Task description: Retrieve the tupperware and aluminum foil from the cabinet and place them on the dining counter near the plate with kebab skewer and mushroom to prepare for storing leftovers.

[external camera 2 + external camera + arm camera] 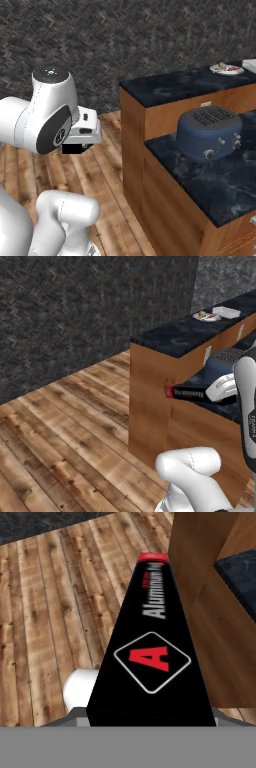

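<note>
Foil box (pixel 150 667) sat clamped in the gripper (pixel 212 393), carried beside the counter's (pixel 190 336) end; next it likely needed hauling to the far plate (pixel 206 316).

This is a kitchen. A blue toaster (pixel 210 132) stands on a dark marble counter (pixel 220 185). The floor (pixel 65 456) is wood.

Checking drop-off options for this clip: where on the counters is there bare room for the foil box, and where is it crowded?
The upper dark counter is bare from its near corner back toward the plate; its far end, by the plate and a white container, is crowded. On the lower counter, the toaster fills the back; the near stretch is bare. The end effector holds the aluminum foil box.
</note>
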Robot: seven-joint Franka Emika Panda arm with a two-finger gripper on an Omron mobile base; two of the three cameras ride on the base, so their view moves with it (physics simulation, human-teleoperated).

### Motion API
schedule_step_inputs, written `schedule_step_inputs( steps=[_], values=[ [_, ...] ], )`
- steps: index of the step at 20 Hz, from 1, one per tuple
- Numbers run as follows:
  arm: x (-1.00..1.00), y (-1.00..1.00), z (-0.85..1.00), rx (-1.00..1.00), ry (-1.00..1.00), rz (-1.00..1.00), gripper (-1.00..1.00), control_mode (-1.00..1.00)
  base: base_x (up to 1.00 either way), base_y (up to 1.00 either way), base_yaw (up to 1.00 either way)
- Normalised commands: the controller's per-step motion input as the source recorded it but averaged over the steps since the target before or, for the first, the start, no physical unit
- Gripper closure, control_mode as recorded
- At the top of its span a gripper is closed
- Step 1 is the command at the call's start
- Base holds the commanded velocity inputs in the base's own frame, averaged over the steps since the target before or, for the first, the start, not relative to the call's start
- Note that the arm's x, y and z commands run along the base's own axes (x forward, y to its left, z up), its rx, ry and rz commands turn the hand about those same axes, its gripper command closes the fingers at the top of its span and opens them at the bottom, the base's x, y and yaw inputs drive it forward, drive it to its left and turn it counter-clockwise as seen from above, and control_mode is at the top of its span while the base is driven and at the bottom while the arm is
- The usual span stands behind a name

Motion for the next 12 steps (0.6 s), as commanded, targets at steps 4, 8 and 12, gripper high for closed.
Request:
schedule_step_inputs(
  steps=[4, 8, 12],
  values=[
    [0.00, 0.00, 0.00, 0.00, 0.00, 0.00, 1.00, 1.00, 0.85, 1.00, -0.54],
    [0.00, 0.00, 0.00, 0.00, 0.00, 0.00, 1.00, 1.00, 0.83, 1.00, -0.53],
    [0.00, 0.00, 0.00, 0.00, 0.00, 0.00, 1.00, 1.00, 0.68, 1.00, -0.45]
  ],
)
